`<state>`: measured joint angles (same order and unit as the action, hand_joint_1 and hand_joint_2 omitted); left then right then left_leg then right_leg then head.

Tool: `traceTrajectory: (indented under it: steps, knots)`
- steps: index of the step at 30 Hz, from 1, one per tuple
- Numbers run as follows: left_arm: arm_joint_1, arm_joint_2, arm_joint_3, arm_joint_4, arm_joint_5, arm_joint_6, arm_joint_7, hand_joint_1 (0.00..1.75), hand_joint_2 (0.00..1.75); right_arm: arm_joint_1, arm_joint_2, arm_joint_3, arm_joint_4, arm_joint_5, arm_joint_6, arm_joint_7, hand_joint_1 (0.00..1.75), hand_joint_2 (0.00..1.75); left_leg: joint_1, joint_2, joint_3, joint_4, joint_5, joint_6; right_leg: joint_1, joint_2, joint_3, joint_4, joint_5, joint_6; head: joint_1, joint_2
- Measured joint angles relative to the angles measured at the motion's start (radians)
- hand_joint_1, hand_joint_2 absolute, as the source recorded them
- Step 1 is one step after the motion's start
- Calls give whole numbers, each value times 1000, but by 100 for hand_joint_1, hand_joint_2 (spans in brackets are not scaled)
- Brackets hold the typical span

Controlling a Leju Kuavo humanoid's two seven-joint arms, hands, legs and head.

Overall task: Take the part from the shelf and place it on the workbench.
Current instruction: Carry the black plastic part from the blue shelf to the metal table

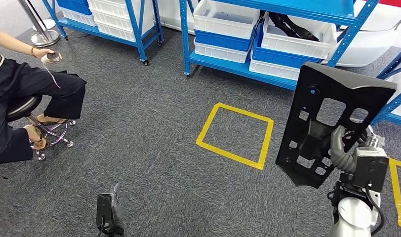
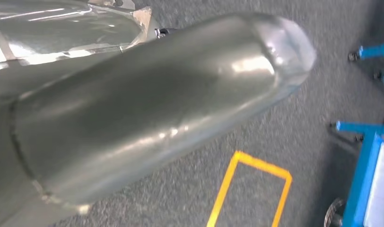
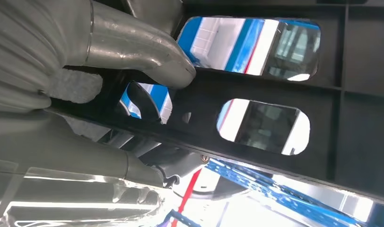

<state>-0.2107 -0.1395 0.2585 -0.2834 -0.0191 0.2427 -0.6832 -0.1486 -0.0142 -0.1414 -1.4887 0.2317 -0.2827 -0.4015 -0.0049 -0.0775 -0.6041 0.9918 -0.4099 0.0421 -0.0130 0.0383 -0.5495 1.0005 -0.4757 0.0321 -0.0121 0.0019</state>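
The part [image 1: 332, 89] is a flat black plastic panel with several cut-out windows, held upright above the grey carpet on the right of the head view. My right hand [image 1: 339, 148] grips it from behind near its lower half. In the right wrist view the grey thumb [image 3: 147, 52] presses on the panel [image 3: 266, 90] and the darker fingers pass behind it, with blue shelving showing through the windows. My left hand [image 1: 110, 213] hangs low at the bottom edge with nothing in it.
Blue shelves with white and blue bins [image 1: 228, 19] stand along the back. A yellow taped square [image 1: 235, 136] marks the carpet ahead, and more yellow tape [image 1: 398, 192] lies at the right. A person [image 1: 20, 94] sits on a wheeled stool at the left.
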Motion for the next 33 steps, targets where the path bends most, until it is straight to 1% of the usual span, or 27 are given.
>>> traceTrajectory:
  steps: [2, 3, 4, 5, 6, 8, 9, 10, 11, 13, 14, 15, 16, 18, 20, 21, 22, 23, 24, 25, 26, 27, 28, 29, 30, 31, 33]
  knots:
    - [2, 1, 1, 0, 9, 4, 0, 0, 0, 0, 0, -3, 2, 0, -1, 0, 175, 175, 0, -11, -6, -3, 5, -12, 3, -6, 4, -10, 7, -14, 0, 0]
    - [4, 3, 2, 0, 15, 6, 0, 0, 0, -2, 0, -4, 4, 0, -1, 0, 175, 175, 1, -12, -9, -1, 5, -16, 1, -12, 6, -13, 12, -20, 0, 0]
    - [5, 6, 3, 0, 20, 7, -1, 0, 0, -3, 1, -5, 7, -1, -1, 0, 175, 175, 0, -2, -16, 11, -4, -21, -3, -20, 7, -18, 16, -26, -2, 0]
    - [6, 8, 4, 0, 25, 9, -1, 0, 0, -5, 1, -6, 11, -1, -1, -1, 175, 175, 0, 15, -31, 43, -25, -27, -8, -29, 8, -22, 20, -31, -5, 0]
    - [7, 10, 5, 0, 30, 10, -1, 0, 0, -7, 2, -6, 15, -1, -1, -1, 175, 175, 3, 36, -55, 98, -58, -32, -10, -38, 8, -24, 22, -35, -9, 0]
    - [9, 12, 9, 0, 36, 10, -1, 0, 0, -8, 2, -7, 24, -1, -1, -3, 175, 175, 10, 63, -122, 235, -125, -46, -11, -55, 6, -24, 23, -37, -14, 0]
    - [12, 13, 12, 0, 37, 10, -1, 0, 0, -8, 2, -7, 28, -1, -2, -3, 175, 175, 15, 68, -143, 280, -140, -52, -12, -64, 4, -24, 23, -37, -14, 0]
    - [15, 14, 13, 0, 38, 10, -1, 0, 0, -9, 3, -8, 33, -1, -2, -4, 175, 175, 20, 71, -145, 286, -135, -57, -13, -74, 3, -23, 23, -37, -15, 0]
    - [18, 15, 15, 0, 39, 10, -1, 0, 0, -9, 4, -8, 37, -1, -2, -4, 175, 175, 24, 77, -123, 249, -112, -61, -15, -83, 2, -23, 23, -35, -15, 0]
    - [20, 17, 17, -1, 40, 10, -1, 0, 0, -13, 5, -8, 43, -1, -2, -5, 175, 175, 28, 105, -38, 103, -54, -65, -17, -100, 3, -21, 20, -28, -16, 0]
    - [19, 18, 17, -2, 40, 10, -1, 0, 0, -16, 5, -8, 45, -1, -2, -5, 175, 175, 28, 117, -4, 43, -34, -62, -16, -106, 4, -19, 19, -21, -15, 0]
    - [19, 18, 17, -4, 40, 10, -1, 0, 0, -19, 5, -8, 46, -1, -3, -6, 175, 175, 26, 125, 13, 10, -26, -57, -13, -112, 4, -18, 18, -13, -14, 0]
    - [19, 18, 18, -5, 40, 10, -1, 0, 0, -22, 5, -8, 47, -1, -3, -6, 175, 175, 22, 124, 16, 0, -25, -50, -11, -119, 5, -18, 17, -4, -12, 0]
    - [21, 19, 18, -5, 40, 10, -1, 0, 0, -26, 6, -8, 49, -1, -3, -6, 175, 175, 19, 105, 11, 0, -19, -32, -13, -127, 6, -20, 16, 11, -9, 0]
    - [21, 19, 19, -5, 40, 10, -1, 0, 0, -27, 7, -7, 50, -1, -3, -7, 175, 175, 21, 88, 10, -5, -12, -14, -18, -102, -12, 17, -8, 16, -5, 0]
    - [21, 19, 19, -5, 41, 10, -1, 0, 0, -27, 6, -7, 51, 0, -4, -7, 175, 175, 21, 81, 11, -8, -10, -7, -19, -80, -37, 68, -34, 13, -3, 0]
    - [21, 19, 19, -5, 43, 10, -1, 0, 0, -28, 5, -7, 53, 3, -7, -7, 175, 175, 19, 73, 9, -8, -9, -2, -18, -61, -70, 140, -65, 8, 0, 0]
    - [22, 18, 19, -5, 45, 9, -1, 0, 0, -28, 4, -7, 55, 10, -12, -7, 175, 175, 17, 64, 9, -8, -9, 1, -17, -50, -107, 216, -93, 5, 1, 0]
    - [23, 18, 19, -5, 47, 5, -1, 0, 0, -28, 3, -7, 58, 21, -20, -6, 175, 175, 14, 53, 8, -7, -9, 2, -15, -45, -136, 273, -110, 5, 2, 0]
    - [24, 19, 19, -5, 49, 0, -1, 0, 0, -28, 3, -6, 62, 37, -30, -3, 175, 175, 12, 42, 8, -7, -9, 3, -14, -43, -149, 294, -111, 8, 2, 0]
    - [25, 19, 19, -5, 50, -7, -1, 0, 0, -30, 2, -6, 66, 57, -42, 1, 175, 175, 10, 31, 9, -7, -9, 3, -13, -41, -139, 269, -94, 13, 3, 0]
    - [25, 20, 19, -5, 50, -14, -1, 0, 0, -34, 1, -6, 71, 81, -56, 6, 175, 175, 8, 19, 10, -6, -9, 3, -13, -37, -110, 204, -64, 18, 3, 0]
    - [25, 20, 19, -6, 49, -18, -1, 0, 0, -40, -1, -5, 79, 102, -68, 10, 175, 175, 8, 9, 11, -6, -8, 2, -13, -23, -73, 123, -32, 20, 3, 0]
    - [25, 21, 18, -7, 48, -19, -1, 0, 0, -46, -4, -5, 90, 116, -74, 13, 175, 175, 6, 0, 10, -5, -8, 0, -12, -11, -40, 53, -6, 18, 3, 0]
    - [25, 22, 18, -9, 47, -19, -1, 0, 0, -53, -5, -4, 104, 120, -73, 13, 175, 175, 5, -7, 8, -4, -8, -3, -10, -3, -19, 8, 10, 13, 4, 0]
    - [25, 24, 18, -11, 47, -18, 0, 0, 0, -58, -6, -5, 120, 116, -66, 11, 175, 175, 5, -12, 5, -3, -7, -8, -7, 2, -11, -10, 16, 7, 3, 0]
    - [25, 34, 18, -13, 52, -25, 17, 0, 0, -61, -4, -7, 154, 97, -45, -6, 175, 175, 7, -21, -1, -4, -6, -19, -5, -12, -9, -11, 19, -2, 3, 0]
